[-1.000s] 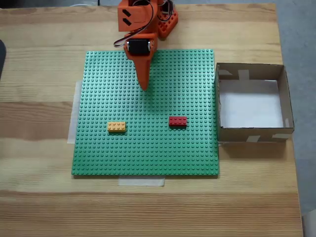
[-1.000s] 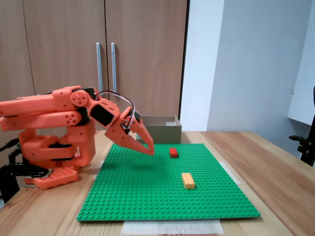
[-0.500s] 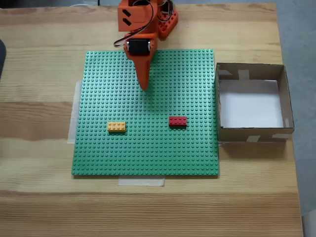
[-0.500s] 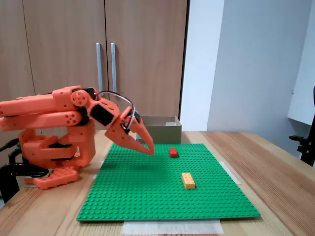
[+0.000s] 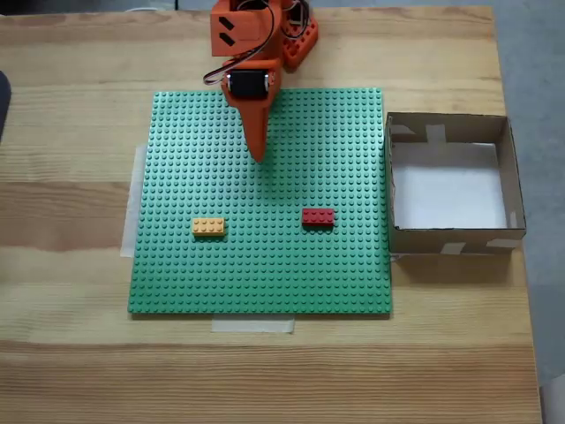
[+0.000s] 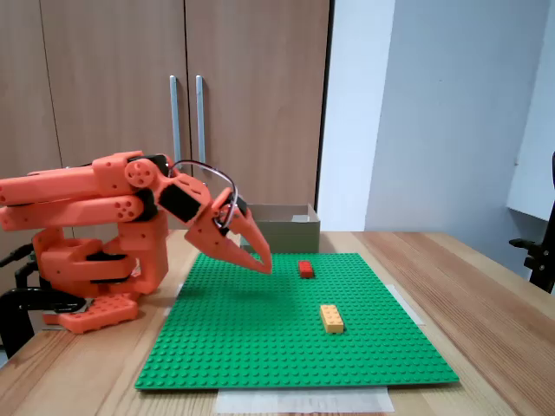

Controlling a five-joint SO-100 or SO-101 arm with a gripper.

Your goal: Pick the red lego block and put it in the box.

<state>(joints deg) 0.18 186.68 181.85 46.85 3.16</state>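
Approach step, nothing grasped: my hand (image 5: 258, 155) hangs closed and empty above the green baseplate (image 5: 177, 265). Next I must open it and reach to the red lego block (image 5: 318, 216), well apart, before the box (image 5: 450, 238).

this looks like an office or a small lab room set up for robot trials. tall wooden cabinet doors (image 6: 182, 104) with long vertical metal handles (image 6: 174, 121) fill the back wall beside a plain pale painted wall (image 6: 451, 113). at the right edge of that fixed view part of a black office chair (image 6: 539, 251) shows. the pale pinewood counter (image 5: 71, 353) carries an orange 3d-printed robot arm (image 6: 95, 225), and a green studded lego baseplate (image 5: 265, 265) is held down with strips of pale tape (image 5: 252, 325). grey floor (image 5: 534, 62) shows past the counter's edge.
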